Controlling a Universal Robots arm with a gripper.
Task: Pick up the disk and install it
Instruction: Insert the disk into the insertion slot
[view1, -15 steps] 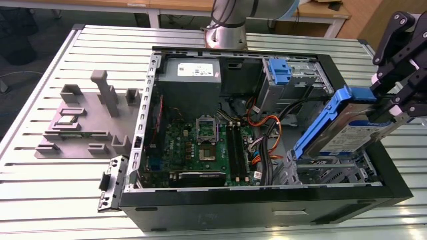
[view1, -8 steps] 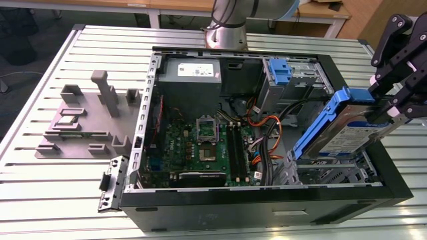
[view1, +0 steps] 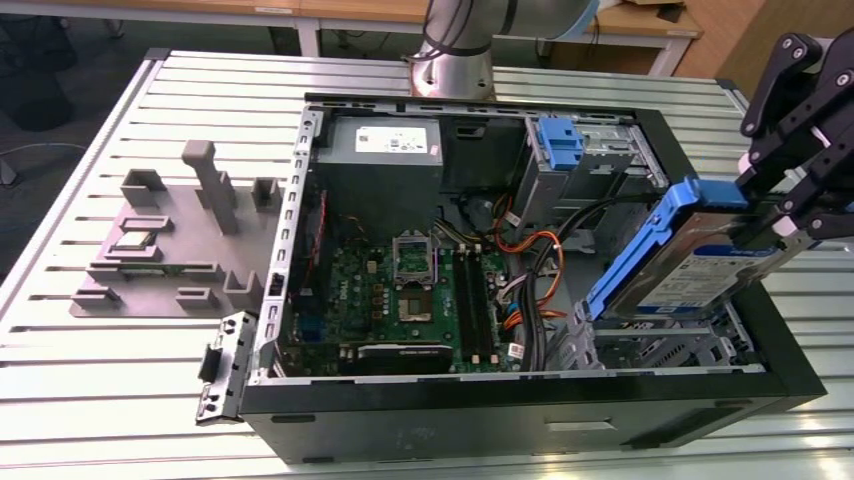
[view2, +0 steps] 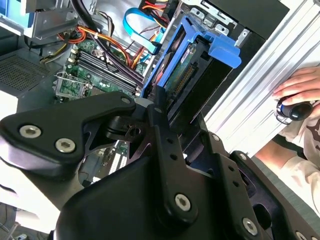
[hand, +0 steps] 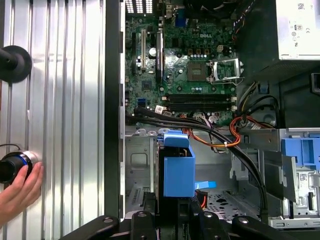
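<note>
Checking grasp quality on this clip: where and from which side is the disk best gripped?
By its raised end, from above the case, as the gripper has it: the disk hangs tilted over the bay, lower end leading, so its flat faces suit the jaws.

Tool (view1: 781, 215) clamps the disk (view1: 694, 260), tilted, over the drive cage (view1: 654, 345) at the case's near corner on the exterior view's right. Black and orange cables (hand: 235, 140) run close beside the cage, tight on that side. Motherboard (view1: 400, 290) area is open above. Bare blue bracket (view1: 561, 150) sits in the far bay. A person's hand (hand: 20, 190) rests on the bench (hand: 65, 100) just outside the case wall. Grey fixture (view1: 174, 240) stands well apart, exterior view's left.
</note>
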